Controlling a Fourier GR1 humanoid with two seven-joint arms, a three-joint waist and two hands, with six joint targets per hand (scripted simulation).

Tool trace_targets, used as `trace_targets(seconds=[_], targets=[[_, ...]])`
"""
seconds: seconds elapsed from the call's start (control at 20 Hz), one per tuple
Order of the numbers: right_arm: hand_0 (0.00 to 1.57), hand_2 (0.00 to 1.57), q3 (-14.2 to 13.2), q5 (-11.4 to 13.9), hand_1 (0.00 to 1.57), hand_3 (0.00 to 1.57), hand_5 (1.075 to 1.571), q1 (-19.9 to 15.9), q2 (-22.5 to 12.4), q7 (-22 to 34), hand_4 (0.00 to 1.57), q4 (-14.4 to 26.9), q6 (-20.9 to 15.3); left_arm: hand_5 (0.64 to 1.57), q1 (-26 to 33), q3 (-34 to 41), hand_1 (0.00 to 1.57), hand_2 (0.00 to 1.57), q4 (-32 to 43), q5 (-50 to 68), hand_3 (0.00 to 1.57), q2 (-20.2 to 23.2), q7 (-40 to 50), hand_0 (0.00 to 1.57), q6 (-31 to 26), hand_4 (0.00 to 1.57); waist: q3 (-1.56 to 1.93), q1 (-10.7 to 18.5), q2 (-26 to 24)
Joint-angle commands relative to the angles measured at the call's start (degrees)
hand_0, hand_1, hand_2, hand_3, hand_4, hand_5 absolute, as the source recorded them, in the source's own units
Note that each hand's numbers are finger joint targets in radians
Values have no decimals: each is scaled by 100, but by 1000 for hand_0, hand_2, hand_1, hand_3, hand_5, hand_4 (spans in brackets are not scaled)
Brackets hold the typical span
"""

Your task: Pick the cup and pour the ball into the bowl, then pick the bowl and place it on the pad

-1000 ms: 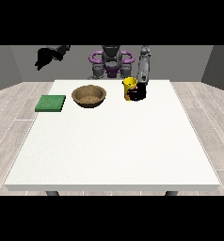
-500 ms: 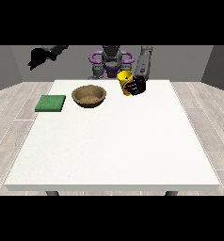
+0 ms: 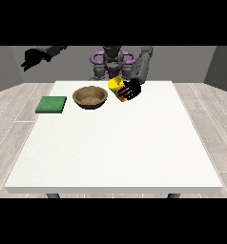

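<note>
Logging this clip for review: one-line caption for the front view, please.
Hand at the view's right holds the tilted yellow cup beside the brown bowl; green pad waits further left.

A large white rectangular table (image 3: pixel 115 143) with a plain matte top filled the middle of the view. Two dark grey legs (image 3: pixel 52 195) showed below its near edge, one close to each near corner. The table stood on a light grey wood-plank floor (image 3: pixel 13 124), whose boards ran on both sides of the table. A plain grey wall (image 3: pixel 77 62) closed the room behind, with darker grey wall sections (image 3: pixel 220 66) at the far left and right. Lighting was even and diffuse.
</note>
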Motion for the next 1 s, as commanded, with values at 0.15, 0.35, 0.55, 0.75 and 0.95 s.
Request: trace_targets(seconds=[0.15,0.35,0.55,0.75,0.95], targets=[[0,365,90,49,0,664,1568,-322,-53,193,541,288,28,1255,-460,-980,1484,1571,677,-1598,1571,-38,1194,1484,1306,1519,7,-150,-142],[0,372,105,93,0,671,1566,-234,44,6,538,520,35,1302,-745,-1504,1511,1571,1163,-2457,1571,-188,2157,1511,1704,1503,10,-146,-427],[0,348,196,248,0,658,1566,-228,-13,-18,551,825,86,1364,-1254,-2107,1565,1571,1664,-3393,1571,-161,3056,1565,1724,1497,17,-52,-663],[0,384,318,433,0,647,1567,-323,316,-76,566,926,-323,1521,-1762,-2694,1571,1571,2156,-4297,1571,-217,3910,1571,1706,1115,14,-15,-707],[0,325,441,408,0,624,1566,-355,305,-63,570,981,-44,1497,-1588,-3276,1557,1571,2391,-4963,1571,-676,4778,1557,1594,1167,5,-279,-752]])
